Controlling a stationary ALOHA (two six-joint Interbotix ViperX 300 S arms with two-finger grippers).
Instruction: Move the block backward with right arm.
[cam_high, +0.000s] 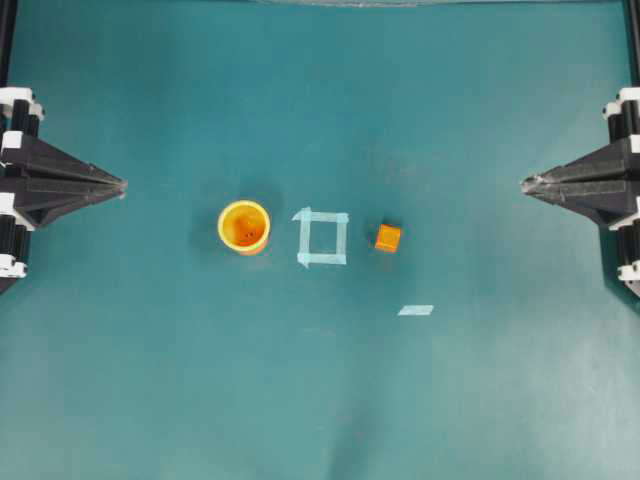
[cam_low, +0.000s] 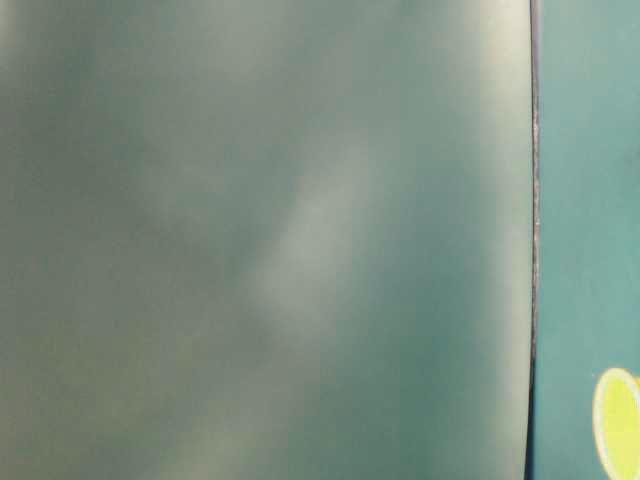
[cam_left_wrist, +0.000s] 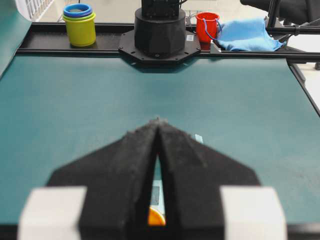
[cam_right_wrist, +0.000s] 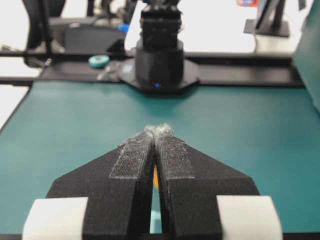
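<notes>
The small orange block (cam_high: 388, 238) sits on the teal table just right of a pale tape square (cam_high: 322, 238). My right gripper (cam_high: 525, 183) is shut and empty at the right edge, far from the block and slightly behind it. In the right wrist view its pale-patched fingers (cam_right_wrist: 131, 157) meet at the tip (cam_right_wrist: 159, 131), and an orange sliver (cam_right_wrist: 155, 177) shows through the slit; I cannot tell whether that is the block or the cup. My left gripper (cam_high: 122, 186) is shut and empty at the left edge, its tip also in the left wrist view (cam_left_wrist: 158, 121).
A round yellow-orange cup (cam_high: 244, 227) stands left of the tape square, and its rim shows in the table-level view (cam_low: 618, 420). A short tape strip (cam_high: 415, 310) lies in front of the block. Stacked cups (cam_left_wrist: 79, 24), a red cup (cam_left_wrist: 207, 26) and a blue cloth (cam_left_wrist: 245, 35) lie beyond the table.
</notes>
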